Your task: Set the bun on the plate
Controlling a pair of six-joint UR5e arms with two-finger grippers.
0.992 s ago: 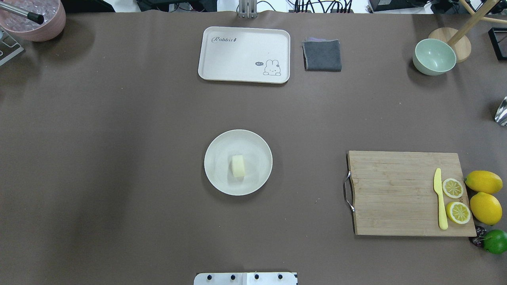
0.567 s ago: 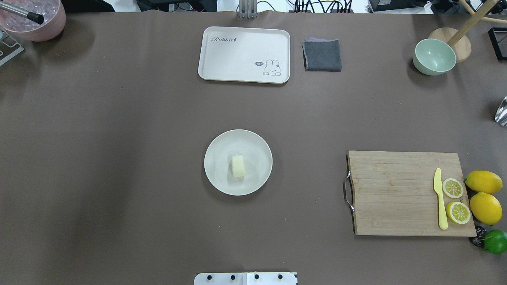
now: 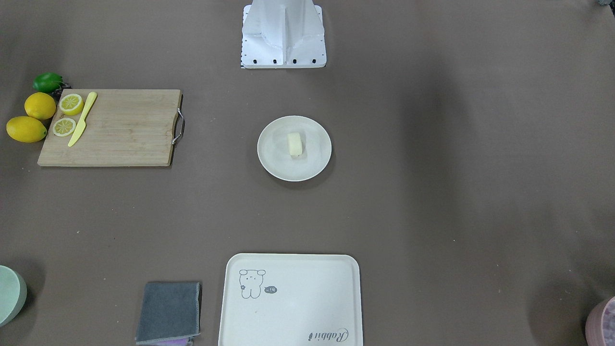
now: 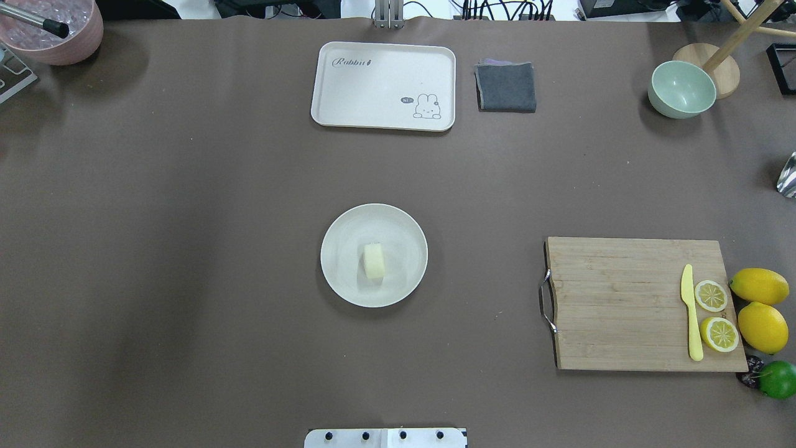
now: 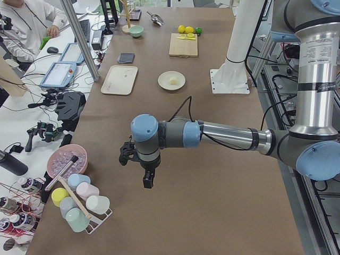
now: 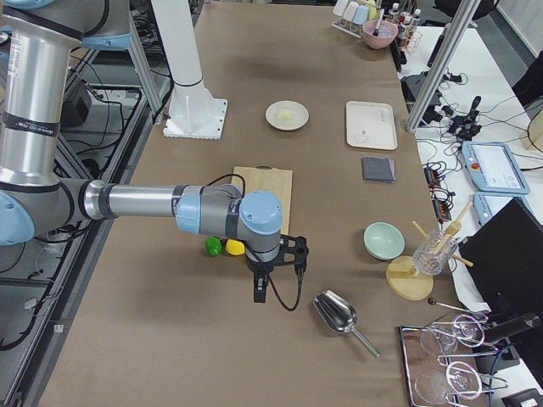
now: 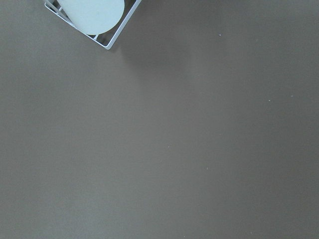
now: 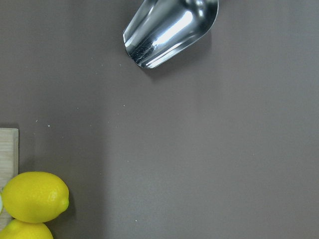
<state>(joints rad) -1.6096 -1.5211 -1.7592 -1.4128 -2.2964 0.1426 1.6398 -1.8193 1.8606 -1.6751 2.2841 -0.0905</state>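
Tray [image 4: 383,86] marked "Rabbit"; bun [image 4: 374,260] lies on plate [image 4: 346,246].

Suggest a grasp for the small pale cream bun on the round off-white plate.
Come from straight above; pinch the bun across its narrow width. It lies lengthwise front to back, mid plate, and the raised rim would likely hinder a side approach.
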